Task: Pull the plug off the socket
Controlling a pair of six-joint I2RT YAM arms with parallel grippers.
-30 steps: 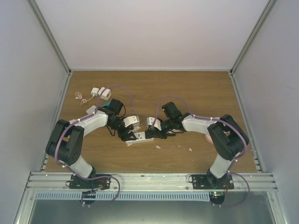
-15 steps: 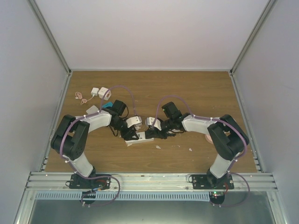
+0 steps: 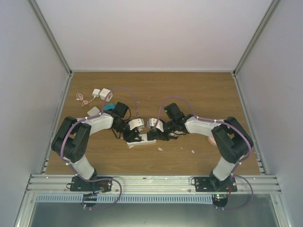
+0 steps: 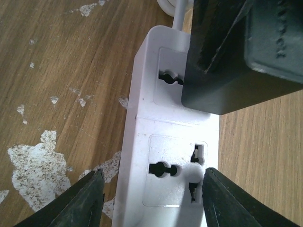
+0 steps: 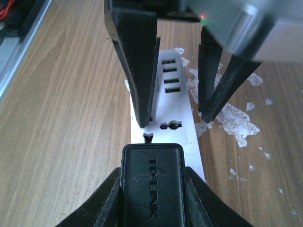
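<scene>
So the right gripper (image 5: 152,189) had the black TP-Link plug (image 5: 151,170) pinched, plug sitting on the white power strip (image 5: 169,64) in the middle of the table (image 3: 199,90). The left gripper (image 4: 151,194) was spread wide, straddling the strip right beside the plug.

Left arm (image 3: 94,124) and right arm (image 3: 203,125) both reach inward from their bases, elbows out, forearms converging at the middle.
Left hand (image 3: 134,137): fingers (image 4: 83,203) spread wide apart, tips low and pointing down.
Right hand (image 3: 159,135): faces the left hand, just beside it. Its fingers (image 5: 102,205) are clamped on both sides of the plug (image 5: 151,189).
Both wrists are held low.
</scene>
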